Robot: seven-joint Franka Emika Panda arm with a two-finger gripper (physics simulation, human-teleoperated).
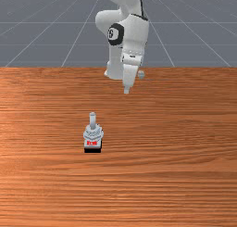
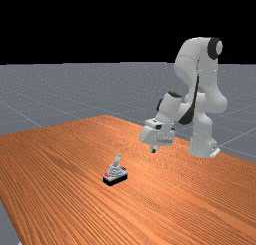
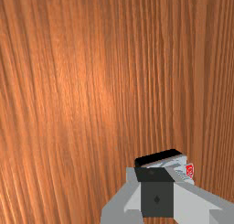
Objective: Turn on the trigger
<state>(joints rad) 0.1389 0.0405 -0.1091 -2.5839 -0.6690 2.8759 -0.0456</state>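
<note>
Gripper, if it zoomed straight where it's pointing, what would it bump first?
Probably the table: the gripper points mostly down, and the joystick looks off to the far view's left, though depth is hard to judge.

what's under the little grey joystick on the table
The joystick has a black base at its bottom, resting on the wooden table. Its underside and the wood directly beneath are covered, so I can't see those.

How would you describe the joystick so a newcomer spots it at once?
Start with the wooden table, reached over by the white arm. Toward the front view's left from the gripper, and nearer that camera, sits the joystick. Unlike the arm, it has a black base, red marking and stubby grey stick.
</note>
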